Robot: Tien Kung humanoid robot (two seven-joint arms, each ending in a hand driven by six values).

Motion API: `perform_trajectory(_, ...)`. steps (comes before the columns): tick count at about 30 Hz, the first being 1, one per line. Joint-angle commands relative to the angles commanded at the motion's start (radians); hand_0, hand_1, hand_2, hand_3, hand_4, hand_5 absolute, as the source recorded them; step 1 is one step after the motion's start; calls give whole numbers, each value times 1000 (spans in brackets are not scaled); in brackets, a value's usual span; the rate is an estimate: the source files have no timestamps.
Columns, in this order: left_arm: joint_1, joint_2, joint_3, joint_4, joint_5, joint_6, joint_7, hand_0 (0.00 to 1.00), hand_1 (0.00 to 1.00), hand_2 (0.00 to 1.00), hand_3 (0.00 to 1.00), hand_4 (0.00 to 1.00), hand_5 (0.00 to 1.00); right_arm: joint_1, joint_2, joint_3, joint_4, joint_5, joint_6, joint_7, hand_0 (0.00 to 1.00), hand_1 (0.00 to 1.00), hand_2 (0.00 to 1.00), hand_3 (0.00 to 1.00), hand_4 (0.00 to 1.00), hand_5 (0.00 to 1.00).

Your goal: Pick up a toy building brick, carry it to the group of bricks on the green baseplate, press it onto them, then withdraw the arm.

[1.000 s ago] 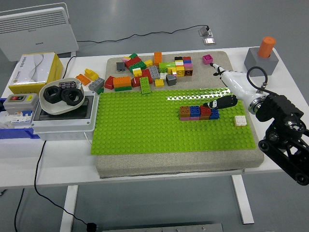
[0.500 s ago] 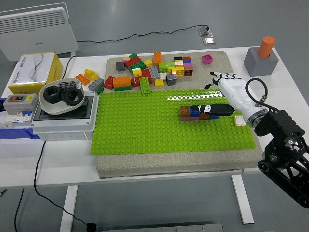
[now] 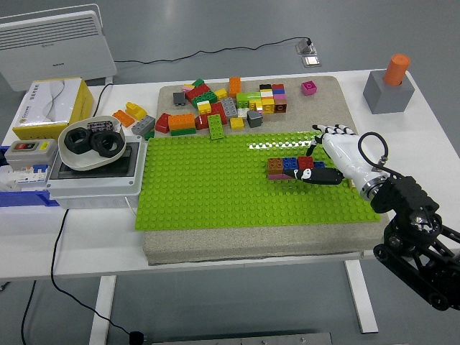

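On the green baseplate (image 3: 215, 187), the brick row (image 3: 291, 167) runs nine-to-three; the right hand (image 3: 334, 154) sits at its three-o'clock end, black thumb touching it (grip unclear; left arm unseen).

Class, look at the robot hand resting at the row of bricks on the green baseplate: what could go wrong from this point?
1. The right robot hand lies against the right end of the brick row, thumb low along its front; pulling away could drag or loosen a brick.
2. The hand covers that end, so whether the last brick is seated cannot be checked.
3. The green baseplate rests on a loose-looking mat; sideways force might shift it.
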Motion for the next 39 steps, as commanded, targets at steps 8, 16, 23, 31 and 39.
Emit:
perform_trajectory(8,-1,1,1,-1,-1,0,0,766,707,608,445,650,318,0,15,-1,-34,3,1,1,998,965,955,672,998,822)
perform_trajectory(16,-1,0,0,-1,-3,0,0,765,707,607,445,650,315,-7,13,1,-29,8,6,-3,998,960,953,672,998,809)
perform_trajectory(23,-2,0,0,-2,-2,0,0,766,707,607,445,650,316,-8,18,-11,-40,16,5,-2,998,957,950,669,998,800)
perform_trajectory(31,-3,1,1,-2,-3,0,0,766,707,607,445,650,315,-3,28,-28,-70,18,7,-2,998,955,946,669,998,789)
perform_trajectory(39,-2,1,2,-2,-3,0,-1,766,707,607,446,650,316,-2,33,-32,-88,12,11,-4,998,954,945,669,998,783)
